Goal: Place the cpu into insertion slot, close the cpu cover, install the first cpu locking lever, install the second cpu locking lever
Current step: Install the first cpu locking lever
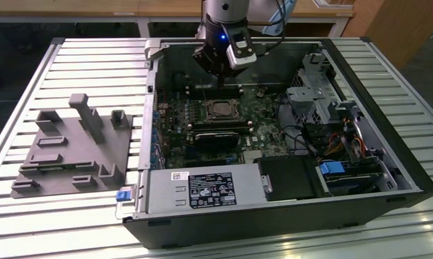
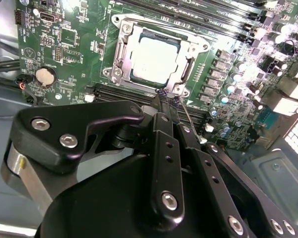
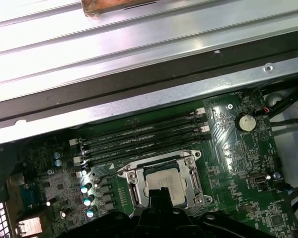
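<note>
Chip (image 2: pixel 154 58) lies seated under the lowered cover (image 2: pixel 125 52); the claw (image 2: pixel 168 94) hovers clenched at the cover's edge, its tips just beside a thin wire lever (image 2: pixel 188 119).

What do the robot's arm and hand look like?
The arm is a silver tube with a black wrist, a tiny blue light and a grey camera box. The hand is black, made of jointed bars with shiny silver screws.

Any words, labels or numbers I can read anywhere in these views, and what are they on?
Power supply label: print too small to read.
Small white sticker beside it: unreadable.
Green board: white markings, too small to read.
Chip: no legible marking on top.
</note>
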`<state>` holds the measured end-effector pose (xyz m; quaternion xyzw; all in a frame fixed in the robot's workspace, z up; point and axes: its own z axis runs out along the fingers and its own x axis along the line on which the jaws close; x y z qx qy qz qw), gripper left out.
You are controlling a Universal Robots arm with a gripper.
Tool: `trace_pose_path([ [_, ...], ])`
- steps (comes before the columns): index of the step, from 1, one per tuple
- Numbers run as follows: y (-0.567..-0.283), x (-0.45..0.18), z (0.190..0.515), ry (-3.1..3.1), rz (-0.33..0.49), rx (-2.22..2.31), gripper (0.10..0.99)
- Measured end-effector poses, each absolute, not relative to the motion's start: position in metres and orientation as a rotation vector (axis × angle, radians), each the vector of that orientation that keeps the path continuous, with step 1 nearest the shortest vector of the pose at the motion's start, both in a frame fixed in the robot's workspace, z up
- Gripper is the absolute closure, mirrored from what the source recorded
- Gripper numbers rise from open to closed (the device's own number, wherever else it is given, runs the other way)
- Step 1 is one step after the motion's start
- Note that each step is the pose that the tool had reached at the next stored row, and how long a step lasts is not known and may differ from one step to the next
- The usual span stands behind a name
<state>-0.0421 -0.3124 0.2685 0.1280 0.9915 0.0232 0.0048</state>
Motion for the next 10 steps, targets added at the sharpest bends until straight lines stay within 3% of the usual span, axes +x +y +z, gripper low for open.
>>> trace_pose_path([
  [10,-0.3124,-0.0449,0.2685,3.110,0.073,0.361,0.980],
])
